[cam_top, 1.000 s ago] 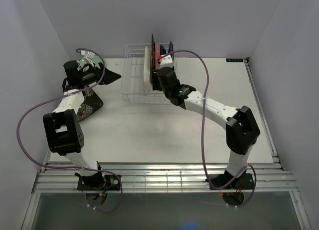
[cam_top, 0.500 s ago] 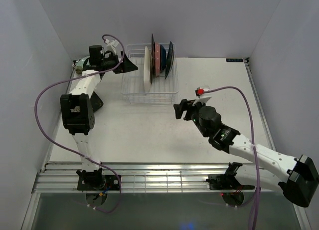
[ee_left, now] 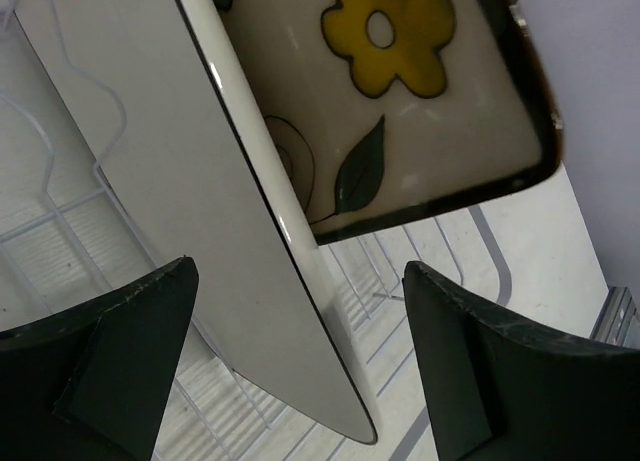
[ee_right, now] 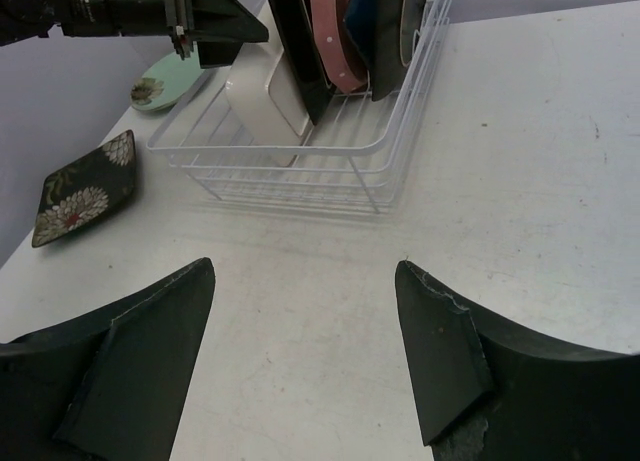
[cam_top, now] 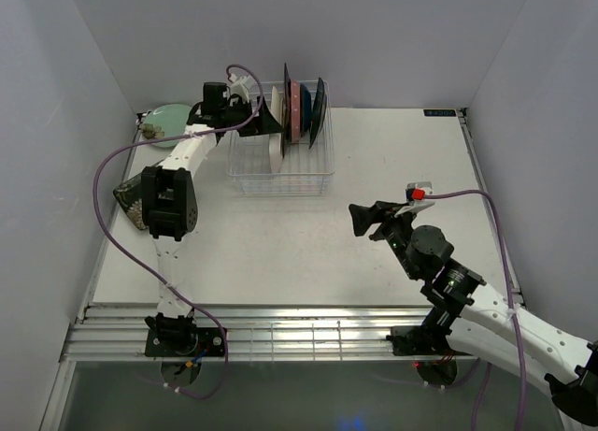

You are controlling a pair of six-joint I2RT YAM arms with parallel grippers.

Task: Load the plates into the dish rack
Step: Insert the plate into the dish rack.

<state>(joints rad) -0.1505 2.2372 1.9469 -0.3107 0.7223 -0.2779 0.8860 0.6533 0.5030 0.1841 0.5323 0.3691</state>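
white table [cam_top: 280, 253] enclosed by pale grey walls [cam_top: 374, 38]. dish rack [cam_top: 299, 174] placed at table rear, plates [cam_top: 295, 111] stood upright inside. left gripper [cam_top: 269, 121] held at rack's left rear, jaws wide apart, nothing clamped. right gripper [cam_top: 361, 221] held well before rack, jaws apart, empty. yellow-flowered plate [ee_left: 420, 91] face shown by left wrist only; dark floral plate [ee_right: 85, 191] laid flat left of rack.

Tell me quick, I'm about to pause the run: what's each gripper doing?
Left gripper: open, fingers either side of the white plate, not touching it.
Right gripper: open, empty.
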